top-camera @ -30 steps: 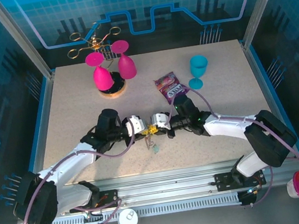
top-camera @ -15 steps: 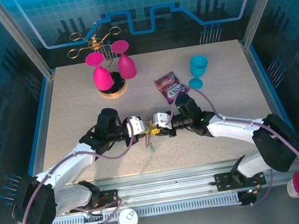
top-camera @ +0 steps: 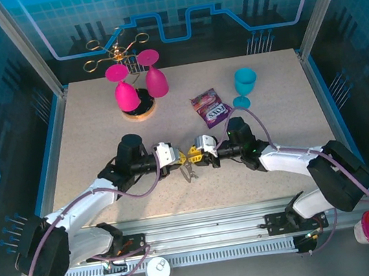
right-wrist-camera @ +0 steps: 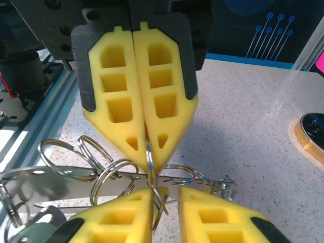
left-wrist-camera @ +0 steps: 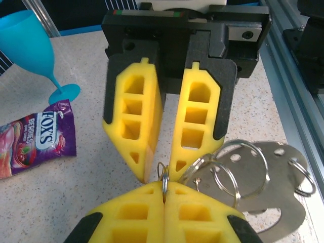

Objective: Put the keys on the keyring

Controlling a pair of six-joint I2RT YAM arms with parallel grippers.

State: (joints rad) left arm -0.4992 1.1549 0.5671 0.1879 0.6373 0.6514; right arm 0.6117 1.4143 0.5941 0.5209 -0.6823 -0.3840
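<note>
Left gripper (top-camera: pixel 182 157) clamps the keyring (left-wrist-camera: pixel 163 176); the right gripper (top-camera: pixel 195 154) meets it tip to tip.
The thin ring stands edge-on in the closed left fingers, well above the table's (top-camera: pixel 99 123) near middle, probably steadied so the right's narrowly parted jaws, set around it, can work it. Spare split rings (left-wrist-camera: pixel 228 174) and a flat silver plate (left-wrist-camera: pixel 271 202) hang just beside.
</note>
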